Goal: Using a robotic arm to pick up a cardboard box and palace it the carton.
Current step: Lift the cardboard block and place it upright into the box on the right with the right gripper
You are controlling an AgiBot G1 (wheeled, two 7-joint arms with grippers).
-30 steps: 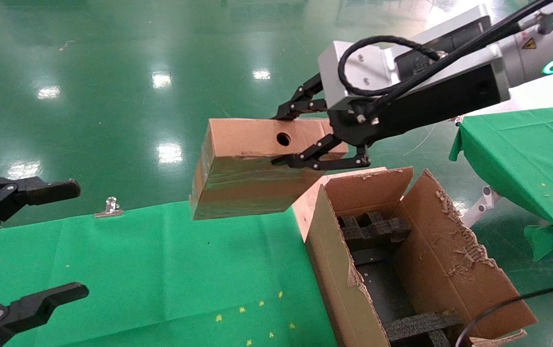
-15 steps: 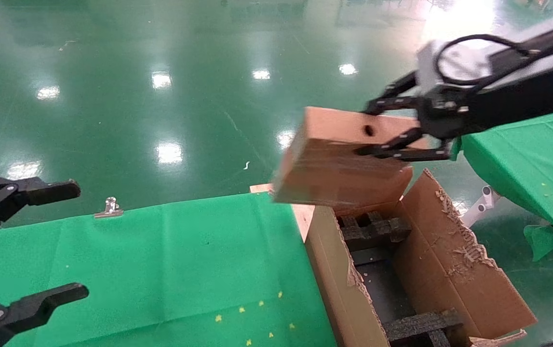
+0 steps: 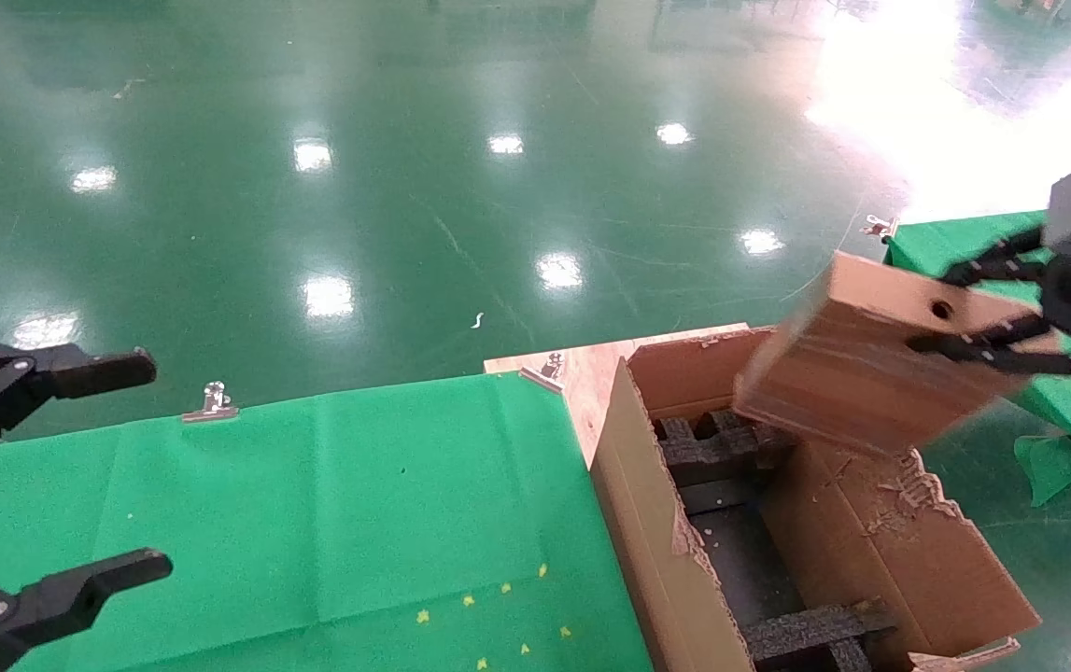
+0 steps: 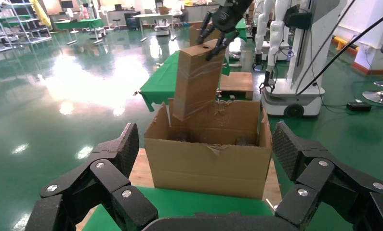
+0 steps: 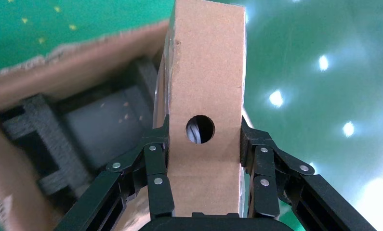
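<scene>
The right tool (image 3: 1011, 308) sits at the right edge of the head frame, its fingers (image 5: 155, 163) clamped on both broad faces of the cardboard box (image 3: 857, 359). The box hangs tilted in the air at right of centre, its lower end over the far right corner of the open carton (image 3: 647, 523). A round hole (image 5: 200, 129) shows in the box's narrow face. Black foam inserts (image 3: 717, 443) line the carton interior. The carton stands against the right edge of the green surface (image 3: 311, 504). The left tool (image 3: 21, 485) is at the lower left of the frame, jaws spread wide and holding nothing.
</scene>
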